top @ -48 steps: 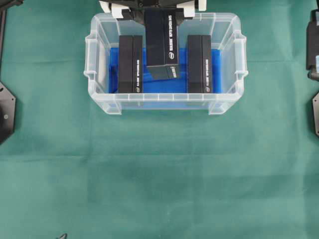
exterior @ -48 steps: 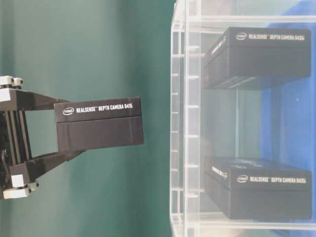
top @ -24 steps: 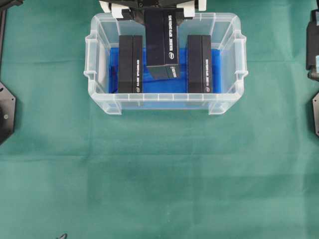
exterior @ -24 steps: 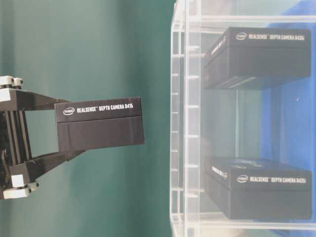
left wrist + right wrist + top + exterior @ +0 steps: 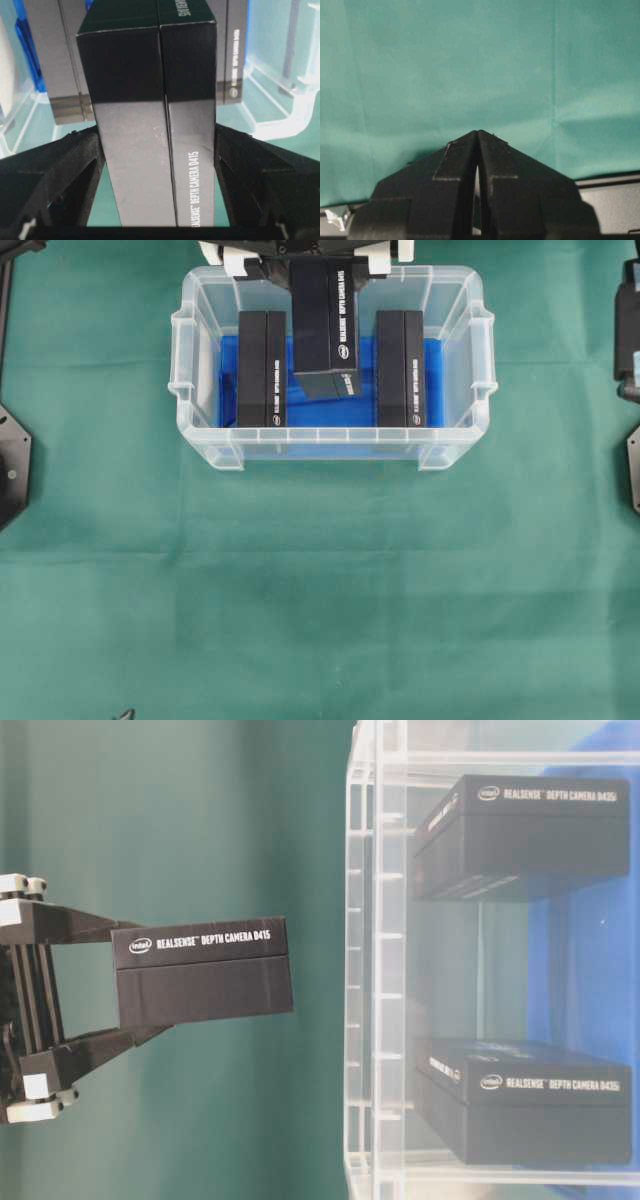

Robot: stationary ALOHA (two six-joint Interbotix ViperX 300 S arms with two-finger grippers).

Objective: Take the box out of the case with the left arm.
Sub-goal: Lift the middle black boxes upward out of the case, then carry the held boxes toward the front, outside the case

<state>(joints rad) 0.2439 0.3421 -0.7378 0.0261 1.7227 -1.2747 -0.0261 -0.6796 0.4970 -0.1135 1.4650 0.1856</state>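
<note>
The left gripper point(image 5: 150, 975) holds the middle box point(image 5: 203, 970) lifted clear of the case point(image 5: 200, 360); in the table-level view, which is turned on its side, the box hangs well apart from the case's rim. Two other boxes point(image 5: 262, 368) point(image 5: 400, 368) stand on the blue lining, one on each side of the gap it left. To do this step well, I would carry the box sideways only while it is above the rim, keep it level, and not loosen the grip until it is over the green surface point(image 5: 320, 590) beside the case. In the left wrist view the fingers point(image 5: 75, 165) stand fairly wide and press against the two long sides of the box. The right gripper point(image 5: 477, 137) is off to the side over bare cloth, its fingers together and holding nothing.
</note>
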